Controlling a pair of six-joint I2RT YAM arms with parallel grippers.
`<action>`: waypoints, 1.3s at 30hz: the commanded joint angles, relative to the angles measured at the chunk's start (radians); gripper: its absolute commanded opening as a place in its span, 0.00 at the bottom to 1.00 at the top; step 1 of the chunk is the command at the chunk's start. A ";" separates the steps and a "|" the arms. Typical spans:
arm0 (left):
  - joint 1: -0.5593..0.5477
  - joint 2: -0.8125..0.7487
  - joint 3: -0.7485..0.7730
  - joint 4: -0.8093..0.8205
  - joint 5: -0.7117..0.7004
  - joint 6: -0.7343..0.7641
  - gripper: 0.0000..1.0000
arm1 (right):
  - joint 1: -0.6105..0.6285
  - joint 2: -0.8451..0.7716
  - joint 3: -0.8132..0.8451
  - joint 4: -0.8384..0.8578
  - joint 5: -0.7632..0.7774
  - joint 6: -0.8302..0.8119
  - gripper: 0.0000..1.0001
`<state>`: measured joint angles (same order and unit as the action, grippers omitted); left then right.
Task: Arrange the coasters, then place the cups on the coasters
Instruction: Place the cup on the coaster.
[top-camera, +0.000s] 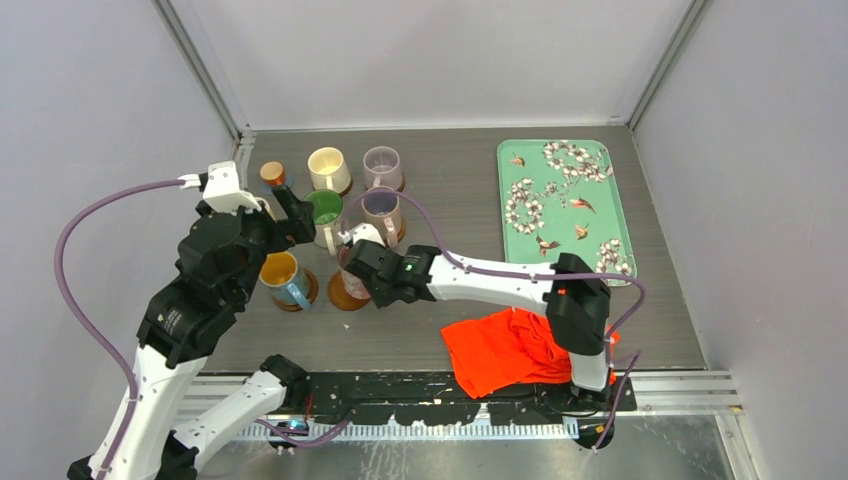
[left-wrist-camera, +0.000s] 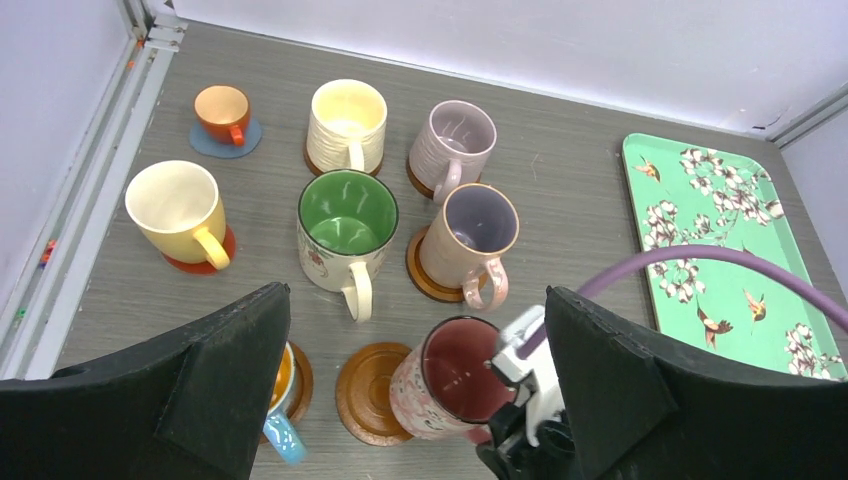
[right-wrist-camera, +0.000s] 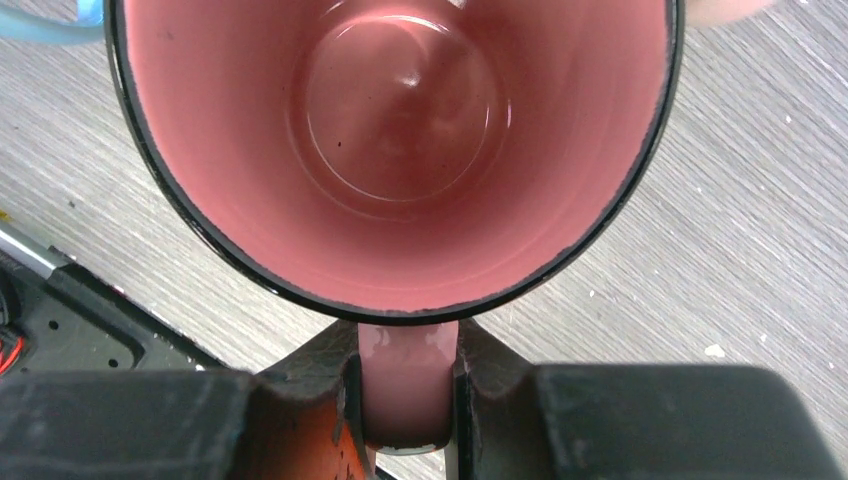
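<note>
The grey counter (top-camera: 450, 330) holds a green tray (top-camera: 565, 215) far on the right and a red cloth (top-camera: 500, 350) near the front. Neither is part of the job. On the left stand the other cups (left-wrist-camera: 347, 215), and most of them sit on coasters (left-wrist-camera: 430, 275).

The left fingers (left-wrist-camera: 225, 380) are spread wide and hold nothing. They hang above the cups.

The pink cup (left-wrist-camera: 455, 375) is the one in hand. The right fingers (right-wrist-camera: 490, 400) pinch its handle (right-wrist-camera: 408, 385) from both sides, close to the cup wall. The cup is at the right edge of the bare brown coaster (left-wrist-camera: 372, 390) in the front row, not in its middle yet. I cannot tell if its bottom touches anything.

The cup looks hard, smooth and shiny, so I think it can slip. It is likely a bit heavy for such a small hold, and it may tip or swing on the handle. It would probably crack if it falls. The handle is a good place to hold, tight and near the wall. The coaster looks light and could slide if the cup bumps it.
</note>
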<state>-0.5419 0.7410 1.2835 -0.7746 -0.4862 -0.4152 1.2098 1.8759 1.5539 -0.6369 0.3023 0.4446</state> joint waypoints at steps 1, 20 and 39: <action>0.003 -0.006 0.008 0.045 -0.006 0.007 1.00 | 0.007 0.034 0.133 0.072 0.030 -0.045 0.01; 0.003 -0.009 -0.035 0.078 -0.005 0.033 1.00 | 0.015 0.207 0.288 0.028 0.041 -0.115 0.01; 0.004 0.000 -0.042 0.075 0.006 0.021 1.00 | 0.039 0.215 0.259 0.020 0.057 -0.112 0.01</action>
<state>-0.5419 0.7357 1.2438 -0.7486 -0.4850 -0.3897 1.2400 2.1159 1.7710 -0.6807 0.3206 0.3420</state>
